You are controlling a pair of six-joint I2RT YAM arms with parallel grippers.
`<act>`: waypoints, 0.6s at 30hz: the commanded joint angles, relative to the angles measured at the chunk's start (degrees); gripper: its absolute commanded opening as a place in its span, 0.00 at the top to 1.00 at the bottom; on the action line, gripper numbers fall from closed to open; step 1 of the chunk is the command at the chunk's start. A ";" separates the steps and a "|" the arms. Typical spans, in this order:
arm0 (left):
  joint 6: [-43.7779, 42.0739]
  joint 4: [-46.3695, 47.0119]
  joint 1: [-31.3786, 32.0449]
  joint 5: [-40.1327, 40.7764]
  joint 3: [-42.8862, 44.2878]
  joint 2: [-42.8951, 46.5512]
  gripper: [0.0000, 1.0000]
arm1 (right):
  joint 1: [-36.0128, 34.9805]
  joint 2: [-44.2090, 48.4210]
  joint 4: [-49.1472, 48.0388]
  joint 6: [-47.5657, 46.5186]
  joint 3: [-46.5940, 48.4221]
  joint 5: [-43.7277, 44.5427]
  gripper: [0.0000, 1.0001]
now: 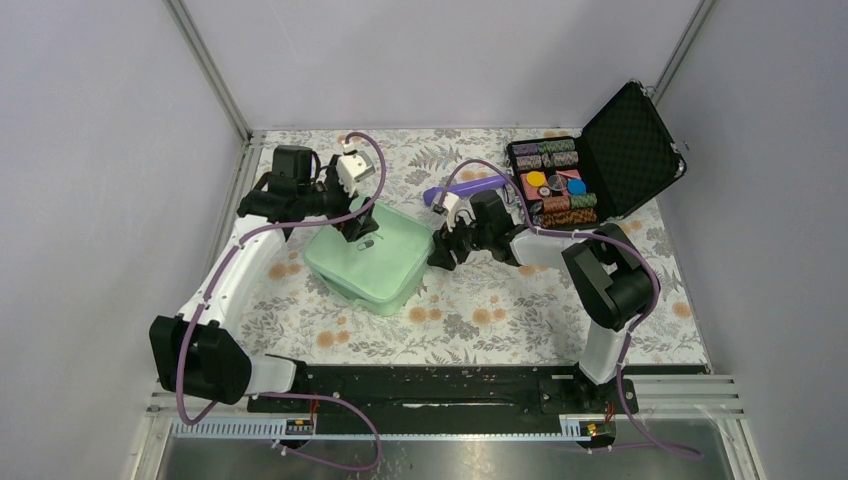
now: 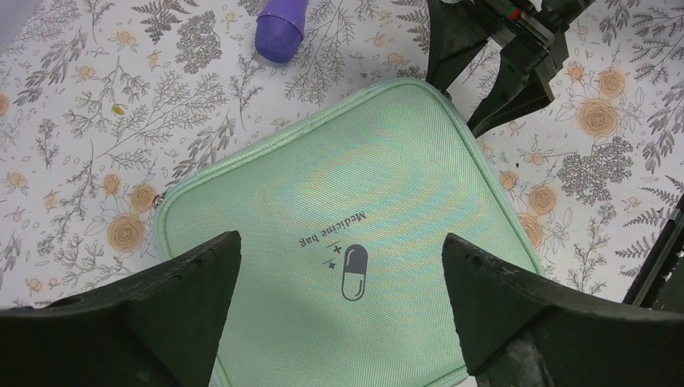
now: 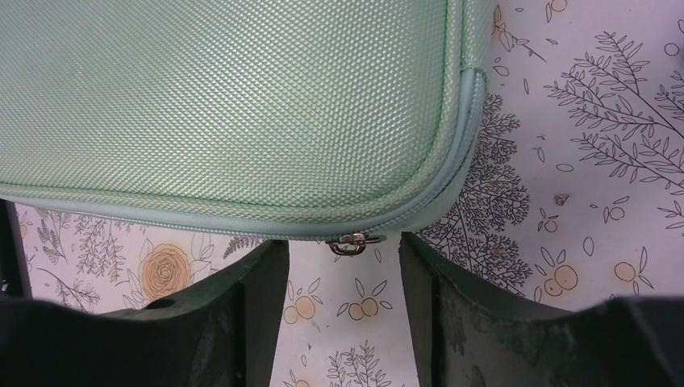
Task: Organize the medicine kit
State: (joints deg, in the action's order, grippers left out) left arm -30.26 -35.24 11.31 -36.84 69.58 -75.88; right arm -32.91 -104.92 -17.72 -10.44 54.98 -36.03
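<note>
The mint-green medicine kit [image 1: 372, 262] lies zipped shut on the flowered cloth, its pill logo [image 2: 354, 272] facing up. My left gripper [image 1: 362, 228] hovers over the lid's far part, its jaws wide apart with nothing between them; in the left wrist view the left gripper [image 2: 339, 246] frames the logo. My right gripper [image 1: 441, 250] sits low at the kit's right edge. In the right wrist view the right gripper [image 3: 340, 242] stands open, and the metal zipper pull [image 3: 351, 243] hangs between the fingertips, touched by neither.
An open black foam-lined case [image 1: 625, 150] of colourful pieces stands at the back right. A purple tube-like object [image 1: 465, 187] lies behind the right arm and also shows as the purple object [image 2: 281, 28] in the left wrist view. Metal posts frame the table.
</note>
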 commanded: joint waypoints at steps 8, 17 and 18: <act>-1.84 3.25 0.21 -1.29 -3.90 3.82 0.06 | -0.90 1.00 4.24 1.85 9.16 -3.60 0.54; -0.94 5.81 0.16 -1.00 -7.88 6.26 0.07 | -1.80 -0.04 10.69 -1.93 11.77 -4.40 0.92; -0.93 5.86 0.20 -0.98 -8.59 6.60 0.07 | -1.88 0.29 11.40 -2.85 11.36 -4.18 0.95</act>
State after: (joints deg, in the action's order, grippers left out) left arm -31.00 -32.77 11.35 -36.86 62.57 -72.16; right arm -33.43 -105.51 -7.97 -10.33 64.27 -37.52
